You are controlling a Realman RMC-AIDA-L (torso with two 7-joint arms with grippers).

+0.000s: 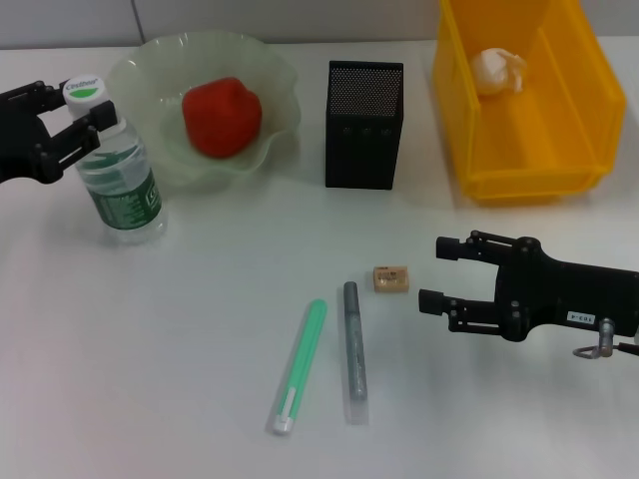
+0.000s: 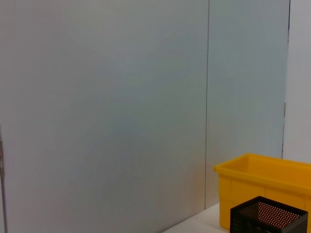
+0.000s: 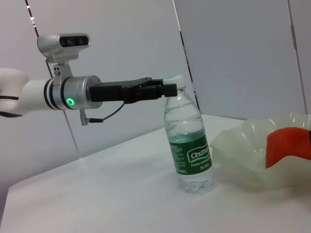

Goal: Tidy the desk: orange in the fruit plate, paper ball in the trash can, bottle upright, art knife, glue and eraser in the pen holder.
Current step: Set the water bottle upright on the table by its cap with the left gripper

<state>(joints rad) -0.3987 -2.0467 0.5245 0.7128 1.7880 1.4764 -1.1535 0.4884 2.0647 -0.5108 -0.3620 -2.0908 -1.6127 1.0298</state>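
At the upright bottle's [image 1: 120, 170] cap — left gripper [image 1: 82, 120]

clear glossy plastic bottle [image 1: 122, 170], translucent glossy plate [image 1: 270, 90], black metal mesh pen holder [image 1: 363, 125], shiny yellow plastic bin [image 1: 589, 110], crumpled paper ball [image 1: 497, 70]

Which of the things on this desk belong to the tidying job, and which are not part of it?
Job:
- bottle, upright, left gripper at its cap
- orange in fruit plate
- paper ball in trash can
- eraser
- art knife
- glue
- pen holder
- right gripper, open, beside eraser

Not part of it:
- nothing visible
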